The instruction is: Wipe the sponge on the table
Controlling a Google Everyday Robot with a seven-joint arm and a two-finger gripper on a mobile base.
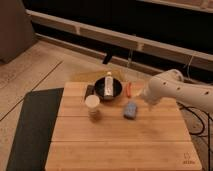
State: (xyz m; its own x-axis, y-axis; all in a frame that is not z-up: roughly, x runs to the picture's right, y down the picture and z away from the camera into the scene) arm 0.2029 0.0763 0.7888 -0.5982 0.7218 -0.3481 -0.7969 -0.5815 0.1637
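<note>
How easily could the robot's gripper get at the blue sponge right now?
Probably quite easily. The gripper hangs close beside the sponge, which lies on the table with nothing between them. The cup and bowl stand on the sponge's far side.

A single camera looked down at a steep slant from beyond the desk's (125, 145) near side, facing the dark ledge (100, 35) behind it, far enough back to take in nearly the whole top and the mat (35, 125) at frame left. The arm (185, 90) entered from the frame's right edge, its pincer (148, 101) over the desk's right half, just beside the sponge (131, 109).
</note>
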